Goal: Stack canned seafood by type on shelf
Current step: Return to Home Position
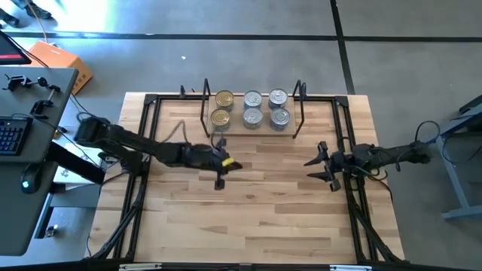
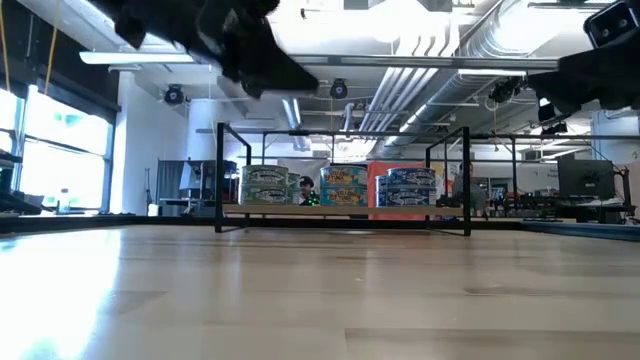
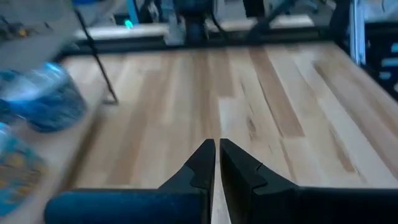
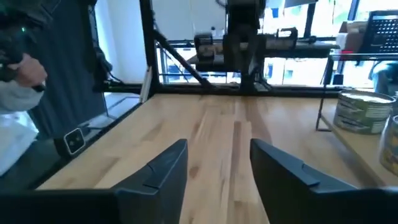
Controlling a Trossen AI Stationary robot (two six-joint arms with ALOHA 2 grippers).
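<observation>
The shelf (image 1: 235, 130) stands at the table's far middle, a black wire upright at each end. On it sit the canned seafood tins: two gold-lidded (image 1: 223, 108) at its left, several silver-lidded (image 1: 265, 107) to the right. In the low view they stand two high in three stacks (image 2: 343, 187). My left gripper (image 3: 217, 148) is shut on nothing and hovers over the table's middle (image 1: 235, 166), pointing right, near of the shelf. My right gripper (image 4: 217, 155) is open with nothing between its fingers. It is held level at the right (image 1: 313, 170), pointing left.
Black frame rails (image 1: 147, 143) run along the table's left, right and far sides. Bare wood (image 1: 256, 218) fills the near half. Off the table at left are a desk with a keyboard (image 1: 11, 135) and an orange box (image 1: 64, 64).
</observation>
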